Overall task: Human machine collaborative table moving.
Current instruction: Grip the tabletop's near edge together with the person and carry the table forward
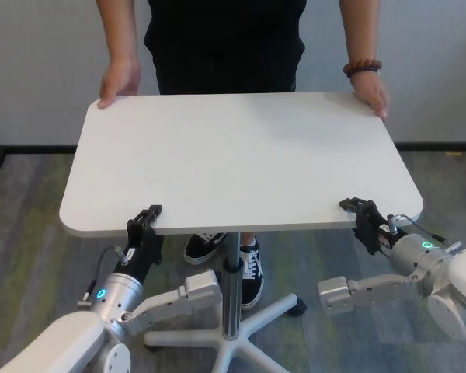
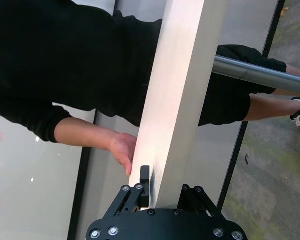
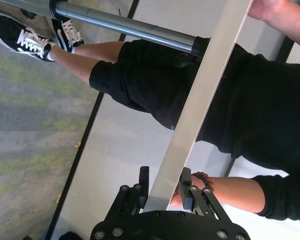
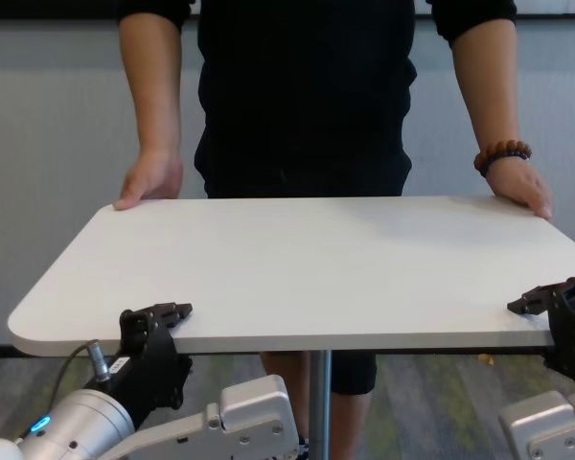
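Note:
The white table (image 1: 241, 155) (image 4: 307, 268) stands on a grey pole (image 1: 231, 287) between me and the human (image 1: 225, 39), who wears black. Both of the human's hands rest on the far corners, one at the left (image 1: 120, 78) and one at the right, with a bead bracelet (image 1: 362, 67). My left gripper (image 1: 144, 221) (image 4: 158, 331) is shut on the near edge, left of the pole. Over on the right, my right gripper (image 1: 363, 216) (image 4: 556, 321) clamps the near edge by the corner. The wrist views show the tabletop's edge (image 2: 175, 105) (image 3: 200, 115) held between each pair of black jaws.
A white star base with castors (image 1: 225, 342) sits under the table on patterned carpet. The human's black-and-white sneakers (image 1: 248, 264) stand beside the pole. A grey wall with a dark skirting runs behind the human.

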You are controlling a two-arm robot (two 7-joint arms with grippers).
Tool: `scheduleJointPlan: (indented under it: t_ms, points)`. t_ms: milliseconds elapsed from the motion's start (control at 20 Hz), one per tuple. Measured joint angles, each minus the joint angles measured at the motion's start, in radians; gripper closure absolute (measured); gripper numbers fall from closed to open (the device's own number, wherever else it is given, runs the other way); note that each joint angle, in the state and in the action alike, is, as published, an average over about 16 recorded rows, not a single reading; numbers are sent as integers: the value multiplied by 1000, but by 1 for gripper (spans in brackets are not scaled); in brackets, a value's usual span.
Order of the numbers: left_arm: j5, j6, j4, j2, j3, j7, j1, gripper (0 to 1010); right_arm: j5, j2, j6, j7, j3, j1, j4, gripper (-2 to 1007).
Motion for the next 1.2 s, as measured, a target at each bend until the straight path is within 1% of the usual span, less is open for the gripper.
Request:
scheduleJointPlan:
  t_ms: [300, 550, 750, 1050, 1200]
  points:
    - [0, 0, -1, 0, -1, -1, 1, 709, 0, 0, -1, 0, 1, 0, 2, 602]
    - [-1, 1, -2, 0, -1, -1, 1, 629, 0, 0, -2, 0, 1, -1, 3, 491]
    - [-1, 1, -3, 1, -2, -1, 1, 528, 0, -1, -2, 1, 1, -1, 4, 368]
    - [-1, 1, -3, 1, -2, -1, 1, 326, 1, -1, -2, 1, 1, -1, 4, 173]
    - [-1, 1, -3, 1, -2, -1, 1, 226, 1, -1, -2, 0, 2, -1, 3, 102]
